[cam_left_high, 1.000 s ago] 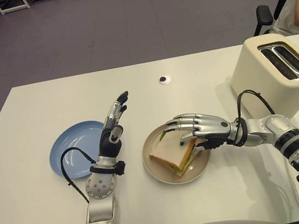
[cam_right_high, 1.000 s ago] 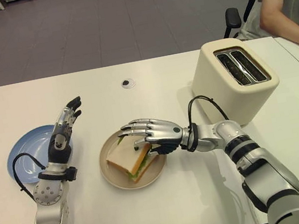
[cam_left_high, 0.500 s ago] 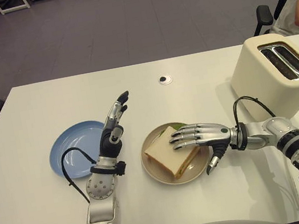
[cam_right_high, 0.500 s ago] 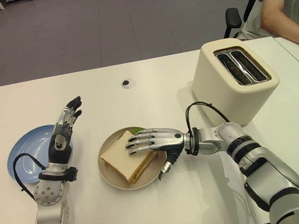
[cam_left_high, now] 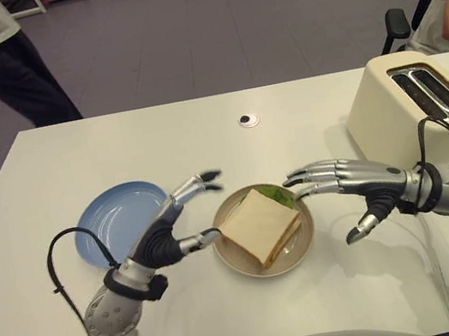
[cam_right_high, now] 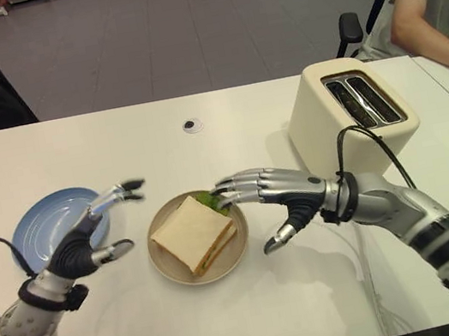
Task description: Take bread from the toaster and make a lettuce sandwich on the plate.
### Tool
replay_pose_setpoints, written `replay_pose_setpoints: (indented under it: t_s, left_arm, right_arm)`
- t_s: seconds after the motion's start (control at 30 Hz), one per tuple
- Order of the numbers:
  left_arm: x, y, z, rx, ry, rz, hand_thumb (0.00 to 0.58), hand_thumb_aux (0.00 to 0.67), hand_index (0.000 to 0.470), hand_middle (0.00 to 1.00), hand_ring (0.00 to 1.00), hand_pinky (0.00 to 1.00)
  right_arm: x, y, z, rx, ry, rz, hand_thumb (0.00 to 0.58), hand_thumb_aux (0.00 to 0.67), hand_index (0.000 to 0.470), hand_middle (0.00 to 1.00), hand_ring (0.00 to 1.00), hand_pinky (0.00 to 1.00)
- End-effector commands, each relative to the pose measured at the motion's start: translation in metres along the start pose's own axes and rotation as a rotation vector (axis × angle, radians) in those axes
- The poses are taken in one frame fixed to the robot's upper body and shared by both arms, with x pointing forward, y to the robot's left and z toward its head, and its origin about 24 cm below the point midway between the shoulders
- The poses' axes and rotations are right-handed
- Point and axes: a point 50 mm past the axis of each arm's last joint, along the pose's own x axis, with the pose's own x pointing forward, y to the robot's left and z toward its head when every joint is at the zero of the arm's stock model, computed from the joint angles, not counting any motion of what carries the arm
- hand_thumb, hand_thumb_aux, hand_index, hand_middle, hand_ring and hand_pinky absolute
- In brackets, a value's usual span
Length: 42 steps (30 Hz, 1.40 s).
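Sandwich (cam_left_high: 261, 224) on plate (cam_left_high: 298, 246), right hand (cam_left_high: 366, 182) beside.

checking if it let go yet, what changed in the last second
The right hand released the sandwich and drew back right, open. The left hand tipped down from upright toward the left rim of the beige plate, open. The sandwich now lies flat and closed. The blue plate and toaster stayed put.

The sandwich (cam_right_high: 192, 233) lies on the beige plate (cam_right_high: 171, 267). The left hand (cam_right_high: 77, 246) and right hand (cam_right_high: 293, 189) are just beside it, both with fingers spread.
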Motion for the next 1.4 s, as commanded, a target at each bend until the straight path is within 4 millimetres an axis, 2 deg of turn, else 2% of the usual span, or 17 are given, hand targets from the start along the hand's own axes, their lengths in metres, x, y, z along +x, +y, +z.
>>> replay_pose_setpoints:
  t_s: [0.03, 0.1, 0.17, 0.4, 0.57, 0.73, 0.8, 1.1, 1.23, 1.4]
  left_arm:
    - [-0.033, 0.002, -0.002, 0.032, 0.133, -0.285, 0.58, 0.67, 0.47, 1.0, 1.0, 1.0]
    - [-0.041, -0.005, -0.008, 0.013, 0.19, -0.398, 0.58, 0.67, 0.47, 1.0, 1.0, 1.0]
    - [-0.043, -0.018, -0.011, -0.024, 0.213, -0.48, 0.58, 0.67, 0.47, 1.0, 1.0, 1.0]
    - [-0.037, -0.07, -0.034, 0.015, 0.308, -0.71, 0.58, 0.67, 0.47, 1.0, 1.0, 1.0]
    - [-0.031, -0.083, -0.044, 0.081, 0.335, -0.767, 0.58, 0.67, 0.47, 1.0, 1.0, 1.0]
    - [-0.016, -0.091, -0.057, 0.158, 0.329, -0.763, 0.58, 0.67, 0.47, 1.0, 1.0, 1.0]
    - [-0.005, -0.09, -0.066, 0.197, 0.321, -0.722, 0.58, 0.67, 0.47, 1.0, 1.0, 1.0]
    - [0.04, -0.072, -0.102, 0.281, 0.315, -0.606, 0.58, 0.67, 0.47, 1.0, 1.0, 1.0]
    - [0.061, -0.063, -0.115, 0.286, 0.297, -0.556, 0.58, 0.67, 0.47, 1.0, 1.0, 1.0]
    - [0.076, -0.049, -0.127, 0.298, 0.291, -0.5, 0.58, 0.67, 0.47, 1.0, 1.0, 1.0]
  right_arm:
    - [-0.018, 0.009, 0.026, 0.179, 0.039, 0.176, 0.58, 0.67, 0.47, 1.0, 1.0, 1.0]
    - [-0.02, 0.027, 0.034, 0.274, 0.059, 0.301, 0.58, 0.67, 0.47, 1.0, 1.0, 1.0]
    - [-0.021, 0.044, 0.034, 0.324, 0.09, 0.392, 0.58, 0.67, 0.47, 1.0, 1.0, 1.0]
    - [-0.003, 0.094, 0.028, 0.323, 0.161, 0.498, 0.58, 0.67, 0.47, 1.0, 1.0, 1.0]
    - [0.009, 0.128, 0.023, 0.321, 0.222, 0.546, 0.58, 0.67, 0.47, 1.0, 1.0, 1.0]
    - [0.017, 0.145, 0.009, 0.312, 0.323, 0.532, 0.58, 0.67, 0.47, 1.0, 1.0, 1.0]
    - [0.021, 0.144, 0.0, 0.303, 0.352, 0.51, 0.58, 0.67, 0.47, 1.0, 1.0, 1.0]
    - [0.045, 0.112, -0.063, 0.253, 0.478, 0.361, 0.58, 0.67, 0.47, 1.0, 1.0, 1.0]
    - [0.051, 0.091, -0.093, 0.227, 0.531, 0.306, 0.58, 0.67, 0.47, 1.0, 1.0, 1.0]
    - [0.06, 0.078, -0.101, 0.181, 0.508, 0.257, 0.58, 0.67, 0.47, 1.0, 1.0, 1.0]
